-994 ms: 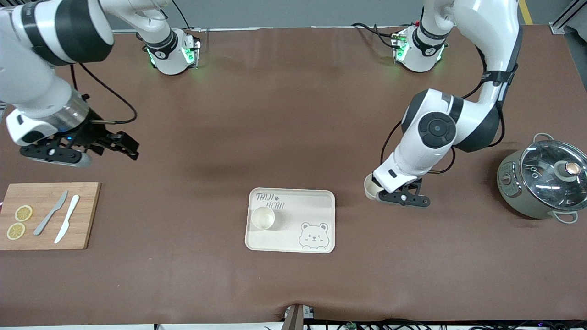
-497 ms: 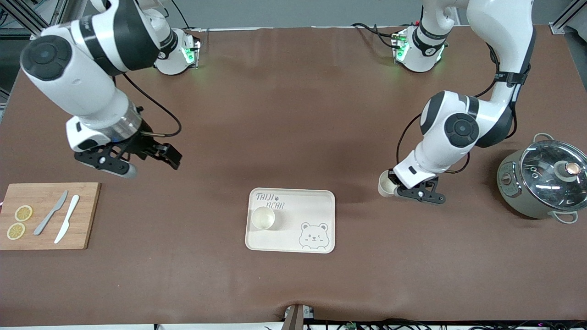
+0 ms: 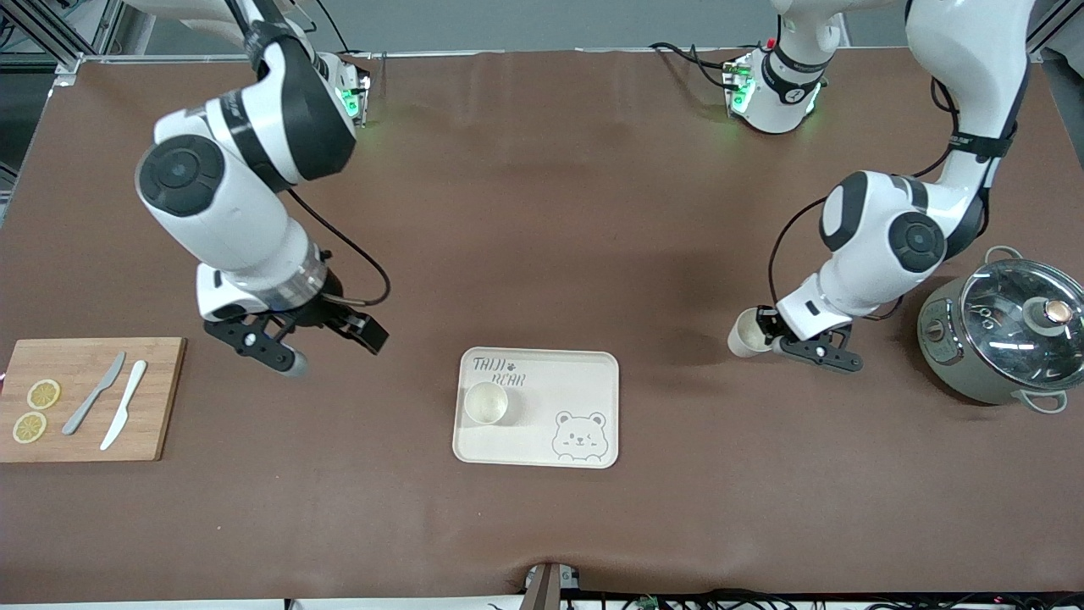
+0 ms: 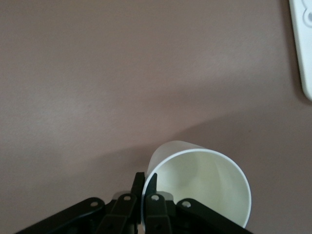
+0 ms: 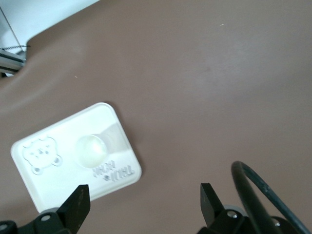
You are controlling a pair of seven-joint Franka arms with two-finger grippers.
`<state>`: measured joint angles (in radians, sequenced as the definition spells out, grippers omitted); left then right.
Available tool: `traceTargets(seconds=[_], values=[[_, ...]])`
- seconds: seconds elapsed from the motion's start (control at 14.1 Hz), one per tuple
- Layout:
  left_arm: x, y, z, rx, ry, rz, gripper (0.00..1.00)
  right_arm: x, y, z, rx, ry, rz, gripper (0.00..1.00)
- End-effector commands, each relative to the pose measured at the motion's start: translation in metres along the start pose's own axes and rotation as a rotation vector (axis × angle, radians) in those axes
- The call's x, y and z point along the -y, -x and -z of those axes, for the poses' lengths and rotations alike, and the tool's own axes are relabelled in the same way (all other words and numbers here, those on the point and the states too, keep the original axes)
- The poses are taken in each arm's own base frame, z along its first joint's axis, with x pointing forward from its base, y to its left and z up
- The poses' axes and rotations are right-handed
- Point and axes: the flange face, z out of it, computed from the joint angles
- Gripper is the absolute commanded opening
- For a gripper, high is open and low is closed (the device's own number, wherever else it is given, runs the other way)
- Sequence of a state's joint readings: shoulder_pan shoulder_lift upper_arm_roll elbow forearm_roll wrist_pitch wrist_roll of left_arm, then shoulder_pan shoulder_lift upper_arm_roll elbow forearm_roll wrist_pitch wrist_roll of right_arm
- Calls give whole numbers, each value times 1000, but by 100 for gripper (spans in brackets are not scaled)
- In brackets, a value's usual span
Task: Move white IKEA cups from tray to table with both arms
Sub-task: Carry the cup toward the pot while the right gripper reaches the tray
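One white cup (image 3: 485,402) stands upright in the cream bear-printed tray (image 3: 584,381), at the corner by the lettering. The second white cup (image 3: 747,338) hangs tilted over the bare table between the tray and the pot, with my left gripper (image 3: 769,341) shut on its rim. In the left wrist view the fingers (image 4: 155,181) pinch the cup (image 4: 204,183) wall, one inside and one outside. My right gripper (image 3: 334,350) hangs open and empty over the table between the cutting board and the tray. The right wrist view shows the tray (image 5: 48,183) and its cup (image 5: 91,149) past the gripper (image 5: 145,199).
A wooden cutting board (image 3: 161,398) with two lemon slices (image 3: 35,411) and two knives (image 3: 110,405) lies at the right arm's end. A grey pot with a glass lid (image 3: 1008,330) stands at the left arm's end. A tray corner (image 4: 303,53) shows in the left wrist view.
The right arm has swung from over the cutting-board end toward the tray, still open. The left gripper has carried its cup away from the tray toward the pot.
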<state>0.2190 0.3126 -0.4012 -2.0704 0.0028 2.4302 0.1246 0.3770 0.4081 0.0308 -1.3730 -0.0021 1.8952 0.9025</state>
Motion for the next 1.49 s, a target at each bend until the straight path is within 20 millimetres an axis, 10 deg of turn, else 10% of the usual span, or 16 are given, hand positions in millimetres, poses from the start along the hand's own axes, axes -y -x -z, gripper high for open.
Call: traceTargets(seconds=[0.0, 0.78, 1.42], values=[[14, 18, 7, -23, 18, -18, 0, 37, 0, -16, -19, -4, -53, 100], [18, 70, -26, -65, -24, -66, 0, 72, 10, -134, -98, 29, 9, 100], [84, 87, -20, -67, -43, -125, 0, 40, -29, -158, 101, -81, 103, 100]])
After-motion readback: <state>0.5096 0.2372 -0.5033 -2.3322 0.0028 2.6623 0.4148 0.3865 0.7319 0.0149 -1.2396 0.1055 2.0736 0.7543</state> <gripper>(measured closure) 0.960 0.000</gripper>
